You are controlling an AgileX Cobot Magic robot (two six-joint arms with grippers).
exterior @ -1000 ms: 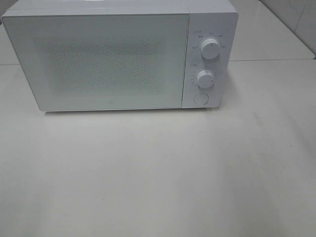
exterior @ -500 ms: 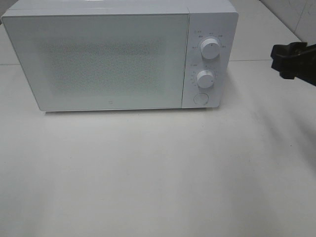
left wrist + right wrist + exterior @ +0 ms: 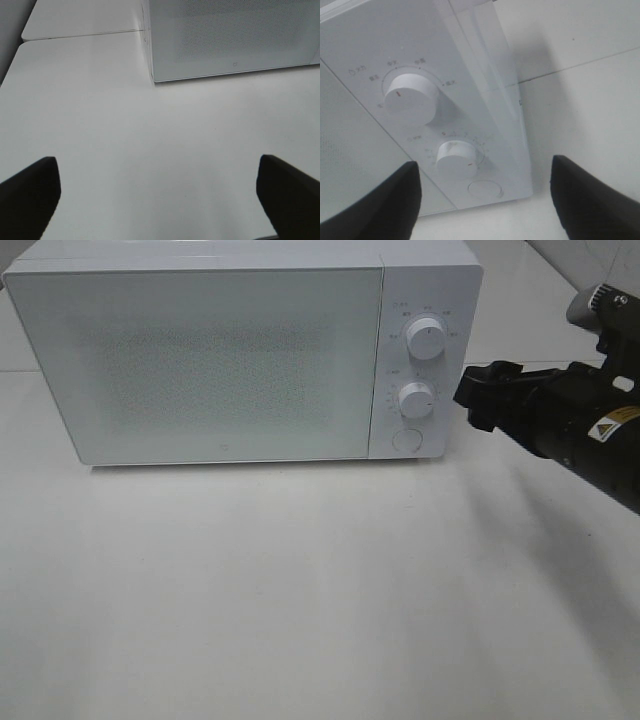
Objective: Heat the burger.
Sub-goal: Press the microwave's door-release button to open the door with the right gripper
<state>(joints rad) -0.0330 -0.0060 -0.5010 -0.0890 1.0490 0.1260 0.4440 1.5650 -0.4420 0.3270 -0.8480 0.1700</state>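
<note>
At worktop's (image 3: 300, 590) rear, R arm (image 3: 580, 425), jaws spread & empty, faces microwave (image 3: 425, 290); wide jaws may knock lower knob (image 3: 456, 159), door (image 3: 200, 360) shut.

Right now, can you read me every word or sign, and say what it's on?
Nothing reads clearly.
Marks around the top knob: blurred.
Marks around the bottom knob: blurred.
Tiny logo on the microwave door: too small.
Yellow sticker on the right arm: warning triangle, words too small.
</note>
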